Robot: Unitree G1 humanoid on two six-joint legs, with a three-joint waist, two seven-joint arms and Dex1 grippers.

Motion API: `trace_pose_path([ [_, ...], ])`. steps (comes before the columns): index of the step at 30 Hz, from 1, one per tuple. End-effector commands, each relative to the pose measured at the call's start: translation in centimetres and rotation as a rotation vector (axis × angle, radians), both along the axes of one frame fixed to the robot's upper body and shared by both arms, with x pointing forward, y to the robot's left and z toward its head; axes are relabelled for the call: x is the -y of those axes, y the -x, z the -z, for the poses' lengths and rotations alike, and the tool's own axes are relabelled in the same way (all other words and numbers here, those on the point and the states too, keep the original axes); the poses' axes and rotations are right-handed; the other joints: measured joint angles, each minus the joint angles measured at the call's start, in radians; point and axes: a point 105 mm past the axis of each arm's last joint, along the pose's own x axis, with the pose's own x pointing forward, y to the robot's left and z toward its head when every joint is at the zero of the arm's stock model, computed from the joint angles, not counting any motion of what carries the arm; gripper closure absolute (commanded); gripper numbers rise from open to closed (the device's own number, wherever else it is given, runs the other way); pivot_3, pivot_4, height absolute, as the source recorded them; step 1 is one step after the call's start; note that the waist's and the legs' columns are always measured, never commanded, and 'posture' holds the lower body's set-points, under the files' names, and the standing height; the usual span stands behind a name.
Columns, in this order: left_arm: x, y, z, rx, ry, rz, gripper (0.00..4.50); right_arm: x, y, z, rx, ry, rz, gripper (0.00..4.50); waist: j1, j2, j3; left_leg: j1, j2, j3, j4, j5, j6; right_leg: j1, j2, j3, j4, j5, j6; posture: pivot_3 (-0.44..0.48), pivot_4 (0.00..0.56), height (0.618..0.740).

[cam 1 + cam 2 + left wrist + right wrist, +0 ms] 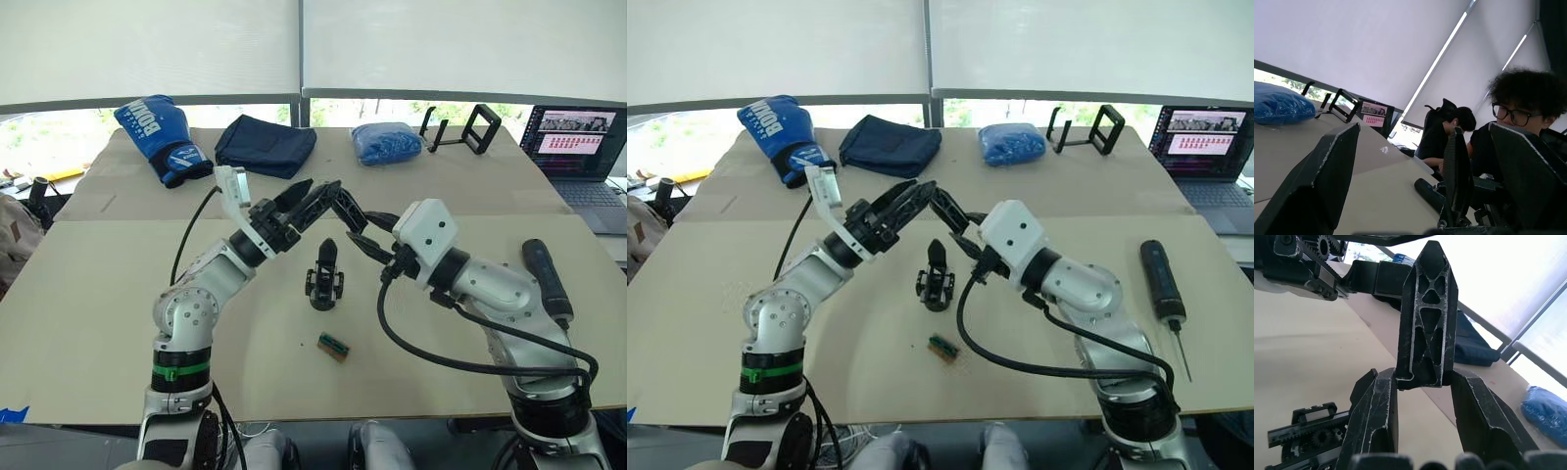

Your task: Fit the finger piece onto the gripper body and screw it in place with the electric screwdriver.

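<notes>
Table (118, 294) first, pale and broad, with a blue boxing glove (160, 137) at its far left edge, eleven o'clock from the centre, and a folded navy cloth (265, 145) just right of it. Moving in, the left gripper (306, 201) hangs raised over mid-table, jaws spread wide with the finger piece's point between them, not yet gripped, in the left wrist view. Right beneath and a touch right, the gripper body (324, 277) stands on the table, one pointed finger upright, and at its six o'clock lies a tiny green-and-brown block (334, 346). At twelve o'clock on the far edge sits a blue plastic bag (386, 142). Next comes the right gripper (361, 233), tips close to the left gripper's, and its jaws pinch the finger piece (1426, 316) by its wide base, point sticking out past the fingertips, up off the table above the gripper body. Further right, black frame stands (465, 127) sit at one o'clock, the electric screwdriver (1162, 279) lies flat at three o'clock with its bit toward the near edge, well apart from both grippers, and a laptop (573, 147) glows at the far right.
</notes>
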Motion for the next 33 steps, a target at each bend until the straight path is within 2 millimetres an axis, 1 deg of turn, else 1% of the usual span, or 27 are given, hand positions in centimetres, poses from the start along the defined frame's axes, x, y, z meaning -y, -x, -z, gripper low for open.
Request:
trace_pose_path([
  [1,0.9,1.3,-1.4,0.049,0.038,0.052,0.00,-0.9,0.8,-1.5,0.108,0.003,-0.037,3.32,0.000,0.000,0.000,0.000,0.000,0.000,0.000,0.000,0.000,0.000,0.000,0.000,0.000,0.000,0.000,0.000,0.150,0.740],
  [3,1.1,1.3,-1.2,0.036,0.050,0.058,0.00,-1.2,1.0,-1.6,0.121,0.007,-0.054,3.32,0.000,0.000,0.000,0.000,0.000,0.000,0.000,0.000,0.000,0.000,0.000,0.000,0.000,0.000,0.000,0.000,0.150,0.740],
  [6,1.5,1.5,-1.5,0.014,0.114,0.069,0.00,-1.5,1.1,-1.3,0.127,0.013,-0.058,3.32,0.002,0.000,0.000,0.000,0.000,0.000,0.000,0.000,0.000,0.000,0.000,0.000,0.000,0.000,0.000,0.000,0.150,0.740],
  [10,1.7,2.0,-1.6,0.026,0.121,0.077,0.00,-1.5,1.0,-1.0,0.118,0.010,-0.051,3.32,0.000,-0.001,0.000,0.000,0.000,0.000,0.000,0.000,0.000,0.000,0.000,0.000,0.000,0.000,0.000,0.000,0.150,0.740],
  [13,1.1,2.0,-2.2,0.073,0.147,0.035,0.89,-1.3,0.8,-1.0,0.120,0.014,-0.035,3.32,0.000,-0.001,0.000,0.000,0.000,0.000,0.000,0.000,0.000,0.000,0.000,0.000,0.000,0.000,0.000,0.000,0.150,0.740],
  [14,1.0,2.1,-2.4,0.077,0.159,0.036,1.36,-1.1,0.7,-1.0,0.117,0.013,-0.025,3.32,0.000,-0.001,0.000,0.000,0.000,0.000,0.000,0.000,0.000,0.000,0.000,0.000,0.000,0.000,0.000,0.000,0.150,0.740],
  [17,0.8,2.1,-2.4,0.077,0.164,0.038,2.97,-0.9,0.5,-0.9,0.115,0.014,-0.010,3.32,0.001,-0.001,0.000,0.000,0.000,0.000,0.000,0.000,0.000,0.000,0.000,0.000,-0.001,0.000,0.000,0.000,0.150,0.740],
  [18,0.7,2.0,-2.4,0.072,0.167,0.030,3.40,-0.8,0.4,-0.8,0.114,0.017,-0.007,3.32,0.000,-0.001,0.000,0.000,0.000,0.000,0.000,0.000,0.000,0.000,0.000,0.000,-0.001,0.000,0.000,0.000,0.150,0.740],
  [20,0.5,2.0,-2.3,0.067,0.166,0.024,4.47,-0.7,0.3,-0.7,0.112,0.018,-0.004,3.32,0.001,-0.001,0.000,0.000,0.000,0.000,0.000,0.000,0.000,0.000,0.000,0.000,-0.001,0.000,0.000,0.000,0.150,0.740],
  [26,0.3,1.8,-1.6,0.030,0.169,0.012,4.50,-0.5,0.2,-0.8,0.126,0.020,0.017,3.32,0.000,-0.001,0.001,0.000,0.000,-0.001,0.000,0.000,0.000,0.000,0.000,0.000,-0.001,0.000,0.000,0.000,0.150,0.740],
  [28,0.3,1.7,-1.8,0.026,0.185,0.011,4.50,-0.4,0.3,-0.2,0.069,0.028,0.002,3.32,0.000,-0.001,0.001,0.000,0.000,-0.001,0.000,0.000,0.000,0.000,0.000,0.000,-0.001,0.000,0.000,0.000,0.150,0.740],
  [30,0.1,1.3,-2.0,0.019,0.205,0.006,4.50,-0.5,0.9,-0.3,0.064,0.029,-0.035,2.28,0.002,-0.002,0.001,0.000,0.000,-0.001,0.000,0.000,0.000,0.000,0.000,0.000,-0.001,0.000,0.000,0.000,0.150,0.740],
  [31,-0.1,1.1,-2.0,0.016,0.212,0.004,4.50,-0.3,1.1,-0.5,0.076,0.034,-0.042,2.00,0.003,-0.002,0.001,0.000,0.000,-0.001,0.000,0.000,0.000,0.000,0.000,0.000,-0.001,0.000,0.000,0.000,0.150,0.740],
  [33,-0.2,1.0,-2.0,-0.007,0.220,0.044,4.50,0.4,1.2,-1.0,0.087,0.038,-0.043,1.25,0.002,-0.002,0.001,0.000,0.000,-0.001,0.000,0.000,0.000,0.000,0.000,0.000,-0.001,0.000,0.000,0.000,0.150,0.740],
])
